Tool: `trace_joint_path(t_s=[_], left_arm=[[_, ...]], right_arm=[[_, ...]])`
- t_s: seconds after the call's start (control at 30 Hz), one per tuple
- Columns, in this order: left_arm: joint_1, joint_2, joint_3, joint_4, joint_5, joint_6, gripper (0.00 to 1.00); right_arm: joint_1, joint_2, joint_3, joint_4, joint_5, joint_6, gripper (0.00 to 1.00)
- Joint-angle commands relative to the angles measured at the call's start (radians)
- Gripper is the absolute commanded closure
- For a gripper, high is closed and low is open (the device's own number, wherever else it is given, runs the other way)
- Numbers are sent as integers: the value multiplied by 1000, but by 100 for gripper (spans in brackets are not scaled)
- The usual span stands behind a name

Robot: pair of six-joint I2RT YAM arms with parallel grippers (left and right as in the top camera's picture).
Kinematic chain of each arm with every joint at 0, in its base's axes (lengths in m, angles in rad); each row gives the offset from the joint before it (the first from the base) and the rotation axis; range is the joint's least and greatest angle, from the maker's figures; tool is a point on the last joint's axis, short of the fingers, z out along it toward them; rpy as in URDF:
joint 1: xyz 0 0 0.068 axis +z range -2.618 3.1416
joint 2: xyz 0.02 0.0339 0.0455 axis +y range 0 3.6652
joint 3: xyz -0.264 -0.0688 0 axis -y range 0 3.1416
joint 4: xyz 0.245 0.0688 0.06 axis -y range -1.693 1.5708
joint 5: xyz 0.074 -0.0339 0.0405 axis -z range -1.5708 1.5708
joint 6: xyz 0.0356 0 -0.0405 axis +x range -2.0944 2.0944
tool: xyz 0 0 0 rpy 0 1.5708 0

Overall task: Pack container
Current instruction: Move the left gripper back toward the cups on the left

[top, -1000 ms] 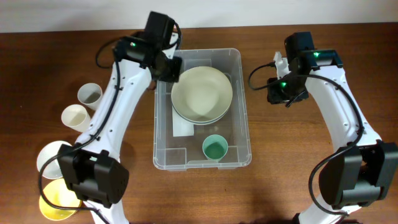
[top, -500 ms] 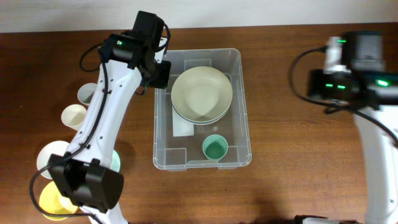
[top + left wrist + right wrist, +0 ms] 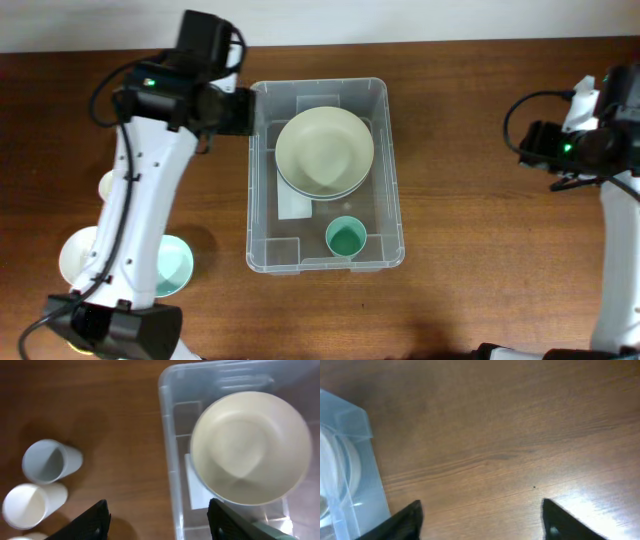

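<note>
The left pincer [image 3: 160,527] is spread wide and holds nothing. Its two black fingers [image 3: 92,520] frame the bottom of the left wrist view, one over bare wood and the other over the bin's left side. From overhead it hovers just beside the container's far left corner. It sits at the end of the white left arm [image 3: 140,200], which rises from the near left of the table and bends right at its far end.

The right pincer [image 3: 482,527] is also spread and empty, above bare wood. From overhead it hangs well apart from the container, near the right edge of the brown wooden table [image 3: 470,250]. The white right arm [image 3: 620,230] runs along that edge.

The container, a large clear plastic rectangular bin with rounded corners and a rim [image 3: 393,170], sits mid-table with its long sides running far to near. A large round cream bowl [image 3: 325,150] fills its far half and seems nested in a second bowl, whose pale rim shows at the near edge. A white rectangular label [image 3: 294,206] on the base is partly under the bowls. A small green cup [image 3: 346,240] stands upright in the near right part.

Left of the bin, a greyish-white cup [image 3: 47,462] and a white cup [image 3: 30,505] stand just beside each other. Nearer still are a white bowl [image 3: 78,255] and a mint-green bowl [image 3: 178,265], both partly hidden by the left arm.
</note>
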Motion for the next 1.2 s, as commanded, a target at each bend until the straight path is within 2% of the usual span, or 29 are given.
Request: trace_joint_path(t_s=[0.0, 0.03, 0.13, 0.3, 0.43, 0.77, 0.93, 1.0, 1.13, 1.17], left_arm=[[111, -40, 18, -28, -19, -27, 34], [150, -39, 18, -21, -23, -27, 30], [249, -27, 17, 14, -30, -27, 28], [365, 37, 15, 31, -29, -21, 28], [374, 143, 15, 71, -30, 26, 28], [373, 426, 15, 85, -22, 25, 28], [373, 505, 15, 90, -10, 25, 29], [373, 525, 15, 94, -6, 25, 39], [373, 536, 15, 121, -6, 25, 76], [371, 536, 15, 124, -6, 25, 81]], right_arm=[[47, -1, -93, 19, -13, -5, 24], [60, -1, -110, 31, -14, -3, 23], [108, -1, -125, 59, -32, 0, 23], [179, -1, -125, 53, -32, 0, 22], [190, -1, -125, 60, -31, -4, 22], [190, -1, -125, 60, -5, -8, 21], [190, -1, -125, 60, -5, -8, 21], [190, -1, -125, 60, -5, -8, 21], [190, -1, -125, 60, -5, -8, 21], [190, -1, -125, 60, -5, -8, 21]])
